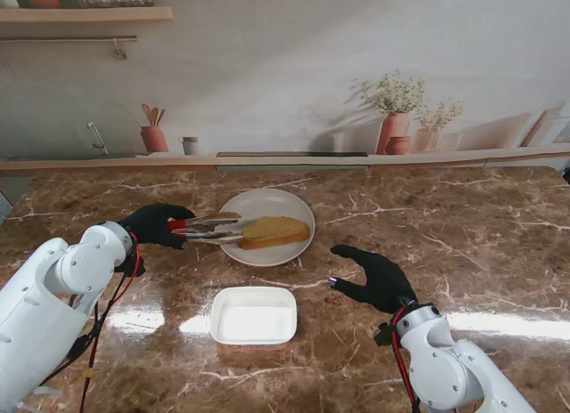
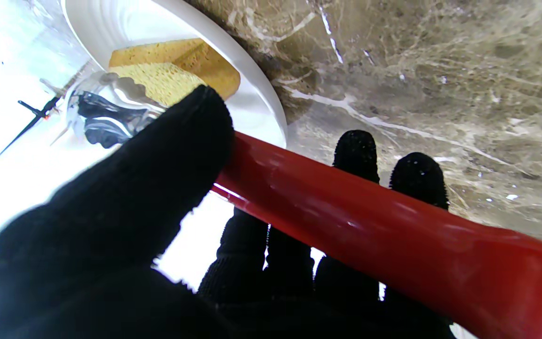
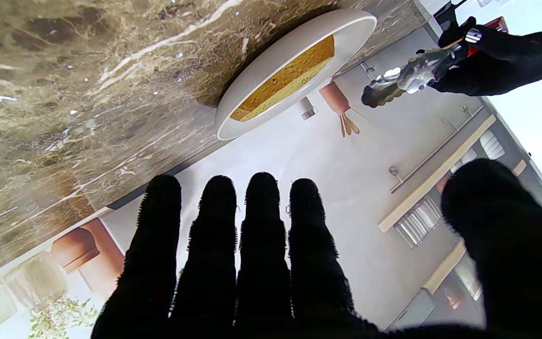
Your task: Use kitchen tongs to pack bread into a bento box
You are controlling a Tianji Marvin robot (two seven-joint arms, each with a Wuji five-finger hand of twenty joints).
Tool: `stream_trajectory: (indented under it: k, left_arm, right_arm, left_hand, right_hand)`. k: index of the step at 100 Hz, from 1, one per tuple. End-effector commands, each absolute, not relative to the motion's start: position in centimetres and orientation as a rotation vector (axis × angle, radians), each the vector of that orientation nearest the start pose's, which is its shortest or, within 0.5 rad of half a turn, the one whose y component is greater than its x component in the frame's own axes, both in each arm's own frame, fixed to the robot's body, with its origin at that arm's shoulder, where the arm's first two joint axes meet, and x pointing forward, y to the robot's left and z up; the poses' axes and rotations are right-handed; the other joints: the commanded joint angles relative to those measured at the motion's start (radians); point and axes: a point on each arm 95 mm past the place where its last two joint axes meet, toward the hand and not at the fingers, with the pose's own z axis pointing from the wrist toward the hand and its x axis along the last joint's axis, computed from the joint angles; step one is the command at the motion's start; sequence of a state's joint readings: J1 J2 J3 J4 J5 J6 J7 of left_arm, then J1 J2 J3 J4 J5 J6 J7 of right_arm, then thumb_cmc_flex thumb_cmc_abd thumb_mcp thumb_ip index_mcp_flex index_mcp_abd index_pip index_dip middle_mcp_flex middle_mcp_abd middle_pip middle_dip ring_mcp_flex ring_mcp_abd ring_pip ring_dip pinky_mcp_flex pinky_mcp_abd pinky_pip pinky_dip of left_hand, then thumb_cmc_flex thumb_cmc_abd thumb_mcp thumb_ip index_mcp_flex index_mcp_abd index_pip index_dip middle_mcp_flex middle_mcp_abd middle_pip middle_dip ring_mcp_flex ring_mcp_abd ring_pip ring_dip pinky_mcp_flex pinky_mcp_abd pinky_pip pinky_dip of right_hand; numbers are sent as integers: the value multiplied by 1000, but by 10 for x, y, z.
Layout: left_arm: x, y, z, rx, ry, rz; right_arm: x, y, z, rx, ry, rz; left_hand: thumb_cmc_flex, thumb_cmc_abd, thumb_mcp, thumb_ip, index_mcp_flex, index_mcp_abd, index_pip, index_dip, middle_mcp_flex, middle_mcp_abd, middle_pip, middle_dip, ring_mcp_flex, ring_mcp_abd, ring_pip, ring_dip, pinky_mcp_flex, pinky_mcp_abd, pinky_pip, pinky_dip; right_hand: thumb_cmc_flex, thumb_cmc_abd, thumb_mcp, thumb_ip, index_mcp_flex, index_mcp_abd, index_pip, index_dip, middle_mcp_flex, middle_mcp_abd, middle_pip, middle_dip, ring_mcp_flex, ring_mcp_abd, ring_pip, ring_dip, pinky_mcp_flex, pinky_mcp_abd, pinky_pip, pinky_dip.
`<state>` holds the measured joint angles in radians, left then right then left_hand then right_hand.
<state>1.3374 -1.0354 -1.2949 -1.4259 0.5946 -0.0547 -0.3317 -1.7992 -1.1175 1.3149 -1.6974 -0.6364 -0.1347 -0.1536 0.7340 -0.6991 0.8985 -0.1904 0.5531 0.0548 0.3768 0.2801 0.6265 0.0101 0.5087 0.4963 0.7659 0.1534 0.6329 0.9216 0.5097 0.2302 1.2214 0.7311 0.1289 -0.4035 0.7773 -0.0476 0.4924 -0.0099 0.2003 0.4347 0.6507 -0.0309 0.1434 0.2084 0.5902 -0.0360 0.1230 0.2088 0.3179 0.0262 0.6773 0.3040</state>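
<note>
A slice of bread (image 1: 274,231) lies on a white round plate (image 1: 283,203) at the table's middle. My left hand (image 1: 153,224), in a black glove, is shut on red-handled metal tongs (image 1: 207,228); their tips reach over the plate's left rim, right beside the bread's left end. In the left wrist view the red handle (image 2: 346,212) crosses my palm and the bread (image 2: 177,70) lies just beyond the metal tips. A white, empty bento box (image 1: 254,315) sits nearer to me than the plate. My right hand (image 1: 378,275) hovers open to the right of the box, fingers spread.
The marble table (image 1: 463,226) ends at a backsplash ledge with a printed kitchen scene behind it. In the right wrist view the plate (image 3: 299,52) and the tongs (image 3: 407,77) show beyond my fingers (image 3: 261,226).
</note>
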Motion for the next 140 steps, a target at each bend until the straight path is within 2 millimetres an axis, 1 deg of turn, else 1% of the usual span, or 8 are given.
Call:
stream_trajectory:
  k: [1,6,16,25,35,52,76,140]
  left_arm:
    - [475,66,-292,-1638,1532,-1493]
    - [478,62,-293,-1636,1550,-1488]
    - [483,56,-294,-1634,1589,-1477]
    - [488,52,-296,-1618,1610,-1466]
    - [493,47,-300,-1614,1596,-1477]
    - [500,42,-305,-1586,1630,-1461]
    - [510,37,-311,-1587,1683,-1433]
    - [515,26,-313,-1572,1702,-1403]
  right_arm:
    - [337,-12,-348,-2113,-1610,-2426]
    - [337,-13,-348,-2115,-1606,-2427]
    - [337,-14,-349,-2121,-1596,-2426]
    - [336,-15,-349,-2128,-1586,-2425]
    - [335,-16,-350,-2133,-1584,-2421]
    - [334,-18,-351,-2146,-1573,-2418]
    - [333,-19,-351,-2160,-1565,-2408]
    - [332,-21,-352,-2167,-1560,-2396]
  left_hand:
    - [47,88,68,96,18,-46,3,-13,-37,9,7,-7,46,21,54,20,15,-30,75,26]
    - [48,87,69,97,10,-40,-2,-15,-41,10,9,-5,50,19,59,25,19,-35,77,30]
    - [52,81,75,98,-6,13,-56,-43,-70,47,17,-2,45,21,65,39,19,-47,73,45]
    - [63,81,74,86,-21,57,-125,-81,-103,67,28,1,46,19,80,89,25,-70,72,75]
    - [86,70,68,70,-19,71,-165,-104,-115,72,37,2,50,24,75,136,25,-79,65,85]
    - [100,62,64,59,-19,61,-182,-114,-121,63,45,4,51,19,73,168,21,-99,58,100]
    - [101,68,61,58,-28,66,-181,-113,-129,63,44,3,52,21,76,190,17,-98,65,131]
    - [99,64,65,57,-41,69,-205,-126,-145,61,51,5,50,16,87,210,12,-106,63,183]
  right_hand:
    - [27,16,-10,24,11,-24,1,-6,11,-15,0,16,6,-1,2,16,-8,5,6,27]
    - [26,16,-10,24,11,-24,2,-6,15,-16,3,17,6,-1,2,16,-8,4,6,27]
    - [27,16,-10,24,12,-23,2,-6,15,-16,4,19,4,-1,1,16,-9,4,4,29]
    - [28,16,-9,25,12,-22,2,-6,17,-15,5,20,2,-1,1,16,-9,5,4,30]
    - [27,16,-9,24,13,-24,2,-6,19,-15,5,21,2,-1,0,16,-8,5,3,31]
    - [28,15,-8,24,15,-23,3,-6,23,-16,6,23,2,-1,0,16,-8,4,2,33]
    - [28,15,-7,24,17,-22,4,-6,34,-16,11,27,-1,1,0,16,-8,4,0,35]
    - [29,16,-2,23,20,-20,6,-8,57,-16,20,44,-6,3,-1,15,-8,2,-2,39]
